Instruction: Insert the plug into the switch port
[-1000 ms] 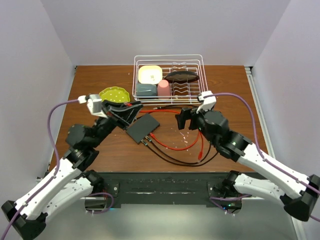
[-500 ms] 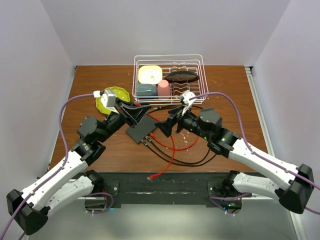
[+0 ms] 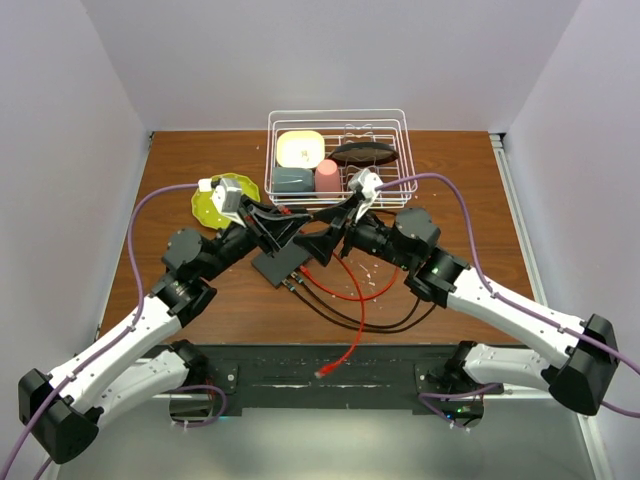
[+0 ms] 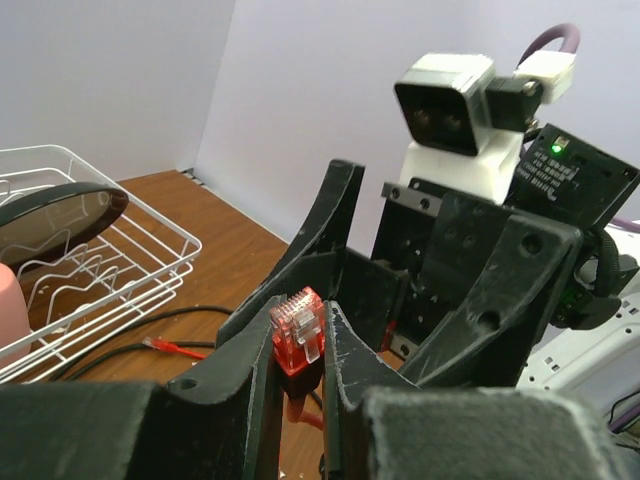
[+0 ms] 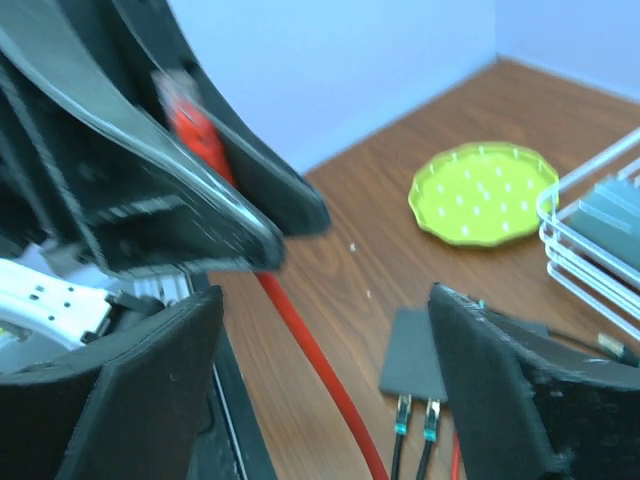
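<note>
Right tool (image 5: pixel 325 298), jaws wide apart, has moved in close to left tool (image 3: pixel 288 222). Left tool clamps red plug (image 4: pixel 297 328). Handover likely. Plug not yet in switch (image 3: pixel 282 260) on worktop (image 3: pixel 180 160).

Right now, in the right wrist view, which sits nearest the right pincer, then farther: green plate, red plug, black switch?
1. red plug, raised, upper left.
2. switch, on the table, lower right.
3. green plate, farther back, right.
</note>
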Motion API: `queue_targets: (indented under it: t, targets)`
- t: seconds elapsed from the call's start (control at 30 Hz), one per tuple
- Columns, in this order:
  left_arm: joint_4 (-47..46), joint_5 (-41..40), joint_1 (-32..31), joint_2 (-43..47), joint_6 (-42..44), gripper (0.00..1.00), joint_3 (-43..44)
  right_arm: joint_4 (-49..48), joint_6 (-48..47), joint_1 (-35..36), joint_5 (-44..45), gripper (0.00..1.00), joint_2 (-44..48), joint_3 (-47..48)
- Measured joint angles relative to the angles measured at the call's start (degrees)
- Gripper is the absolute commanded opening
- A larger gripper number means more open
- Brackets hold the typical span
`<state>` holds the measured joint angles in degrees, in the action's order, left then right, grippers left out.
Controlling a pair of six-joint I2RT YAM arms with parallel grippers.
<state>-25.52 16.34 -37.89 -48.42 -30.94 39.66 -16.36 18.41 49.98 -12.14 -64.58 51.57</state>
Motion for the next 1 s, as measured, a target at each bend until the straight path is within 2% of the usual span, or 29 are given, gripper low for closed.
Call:
queue_targets:
  t: [0.03, 0.07, 0.1, 0.27, 0.3, 0.37, 0.4, 0.47, 0.5, 0.53, 0.57, 0.6, 0.63, 1.0]
  targets:
    - [-0.04, 0.04, 0.0, 0.0, 0.02, 0.0, 0.0, -0.81, 0.15, 0.0, -0.26, 0.7, 0.0, 0.31]
    - [-0.09, 0.2, 0.0, 0.02, 0.02, 0.0, 0.0, -1.55, 0.48, 0.02, -0.57, 0.5, 0.0, 0.46]
    - [-0.11, 0.31, 0.0, 0.07, 0.0, 0.0, 0.0, -2.12, 0.72, 0.07, -0.92, 0.43, -0.11, 0.61]
    - [-1.95, 1.01, 0.28, 0.55, -0.13, 0.0, -0.31, -4.55, 2.16, 0.46, -3.19, 0.27, -3.26, 2.03]
    - [-2.4, 1.33, 0.31, 0.55, -0.13, 0.0, -0.31, -4.9, 2.32, 0.59, -3.91, 0.11, -4.07, 2.21]
    - [-2.34, 1.29, 0.52, 0.48, -0.02, 0.0, -0.31, -5.66, 2.64, 0.81, -5.35, 0.0, -5.22, 2.23]
    - [-2.32, 1.31, 0.76, 0.33, -0.07, 0.0, -0.31, -5.9, 2.71, 1.11, -6.05, 0.0, -5.42, 2.23]
    - [-2.36, 1.57, 0.85, 0.22, -0.11, 0.26, -0.31, -5.86, 2.97, 1.38, -6.45, 0.0, -5.38, 2.23]
    - [-2.45, 1.57, 0.85, 0.22, -0.11, 0.43, -0.31, -5.84, 2.99, 1.38, -6.43, 0.0, -5.22, 2.23]
    - [-2.47, 1.57, 0.85, 0.28, -0.11, 0.74, -0.31, -5.64, 2.97, 1.38, -6.27, 0.0, -5.01, 2.23]
    - [-2.4, 1.73, 0.83, 0.46, -0.33, 0.87, -0.31, -5.25, 2.97, 1.4, -5.77, 0.0, -4.72, 2.23]
    - [-2.25, 1.7, 0.66, 0.81, 0.22, 0.95, -0.31, -4.85, 2.93, 1.38, -5.03, 0.0, -4.42, 2.23]
    - [-1.79, 1.27, 0.57, 1.44, -0.09, 1.0, -0.28, -4.33, 2.89, 1.29, -4.02, 0.0, -4.04, 2.23]
    - [7.69, -11.58, 0.33, 15.37, 0.74, 1.0, 1.46, 1.6, 1.84, 0.85, 0.66, 0.0, 1.64, 1.25]
